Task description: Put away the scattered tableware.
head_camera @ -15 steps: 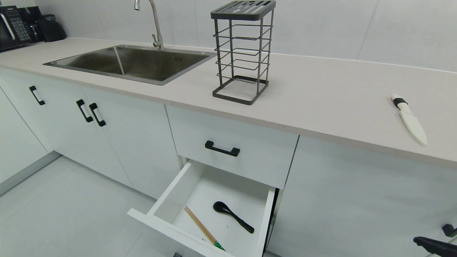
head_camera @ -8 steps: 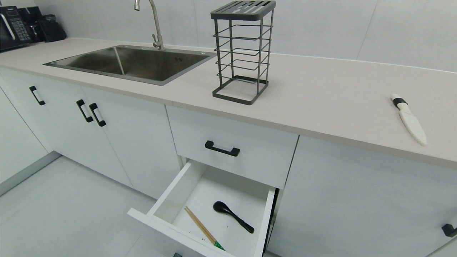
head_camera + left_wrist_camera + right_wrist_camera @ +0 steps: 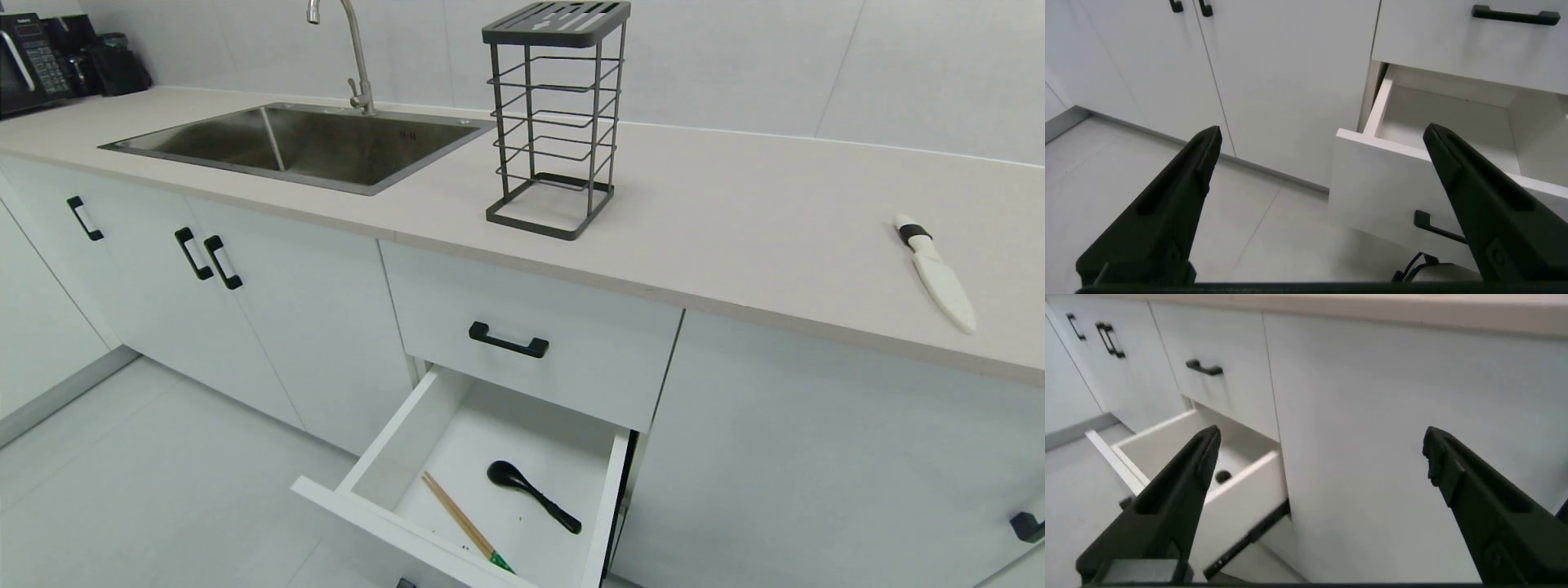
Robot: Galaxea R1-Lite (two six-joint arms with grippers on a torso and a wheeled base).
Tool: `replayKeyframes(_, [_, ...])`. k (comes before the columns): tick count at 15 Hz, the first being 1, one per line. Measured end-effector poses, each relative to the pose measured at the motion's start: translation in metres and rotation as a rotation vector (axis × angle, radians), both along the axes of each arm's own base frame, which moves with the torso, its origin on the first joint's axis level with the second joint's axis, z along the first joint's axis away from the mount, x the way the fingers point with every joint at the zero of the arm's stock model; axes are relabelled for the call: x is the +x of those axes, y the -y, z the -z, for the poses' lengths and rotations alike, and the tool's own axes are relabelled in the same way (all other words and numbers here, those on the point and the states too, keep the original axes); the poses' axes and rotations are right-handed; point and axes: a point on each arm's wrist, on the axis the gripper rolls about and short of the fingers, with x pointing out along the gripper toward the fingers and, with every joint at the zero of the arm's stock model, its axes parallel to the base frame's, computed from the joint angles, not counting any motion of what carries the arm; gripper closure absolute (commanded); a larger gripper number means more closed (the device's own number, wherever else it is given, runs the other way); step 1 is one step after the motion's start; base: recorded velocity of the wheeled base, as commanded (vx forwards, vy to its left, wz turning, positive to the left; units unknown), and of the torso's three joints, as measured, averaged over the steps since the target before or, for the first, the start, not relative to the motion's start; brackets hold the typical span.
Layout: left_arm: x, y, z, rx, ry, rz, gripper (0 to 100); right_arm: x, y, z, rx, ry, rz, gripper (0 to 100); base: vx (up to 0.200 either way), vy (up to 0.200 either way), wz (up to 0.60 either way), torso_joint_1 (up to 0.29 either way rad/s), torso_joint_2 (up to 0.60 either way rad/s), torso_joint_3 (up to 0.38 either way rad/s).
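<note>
Two pieces already lie in the open drawer [image 3: 388, 437] – the black spoon [image 3: 532, 495] and a pair of chopsticks [image 3: 464, 521], side by side on its floor, near but not touching. One piece is left out: the white knife [image 3: 936, 274] lies flat on the counter [image 3: 735, 212], far to the right and well apart from the wire rack [image 3: 555, 20] that stands empty beside the sink [image 3: 302, 143]. By my reading the job is about two-thirds done: the knife must go away, probably into the rack's slotted top, and the drawer, pulled out below the shut one, wants closing. Left gripper [image 3: 1321, 132] hangs low before the cabinet fronts, fingers spread wide with nothing between them, with the drawer's outer corner ahead. Right gripper [image 3: 1321, 434] is likewise parted and empty, low before the blank cabinet door to the right of the drawer. Against a second ago – a dark piece of the right arm stood in the head view's lower right corner; it has withdrawn from there. Spoon, chopsticks, knife and rack have not shifted.
</note>
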Motion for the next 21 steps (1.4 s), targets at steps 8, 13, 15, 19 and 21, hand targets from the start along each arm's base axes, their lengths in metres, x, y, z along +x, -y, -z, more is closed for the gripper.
replayKeyframes(8, [0.000,0.000,0.000,-0.001,0.001,0.001,0,0.001,0.003,0.022,-0.031,-0.060,0.163,0,0.000,0.000,0.00,0.000,0.00,0.000])
replayKeyframes(13, [0.000,0.000,0.000,0.000,0.001,0.010,0,0.001,0.007,0.028,-0.064,-0.116,0.336,0,0.000,0.000,0.00,0.000,0.00,0.000])
replayKeyframes(15, [0.000,0.001,-0.003,0.003,0.030,0.031,0,0.001,0.007,0.028,-0.063,-0.116,0.335,0,0.000,0.000,0.00,0.000,0.00,0.000])
replayKeyframes(19, [-0.020,0.003,-0.070,0.004,0.374,0.124,0,0.001,0.007,0.028,-0.063,-0.115,0.335,0,0.000,0.000,0.00,0.000,0.00,0.000])
replayKeyframes(21, [-0.017,0.003,-0.064,-0.049,0.148,0.184,0,0.001,0.007,0.028,-0.063,-0.115,0.335,0,0.000,0.000,0.00,0.000,0.00,0.000])
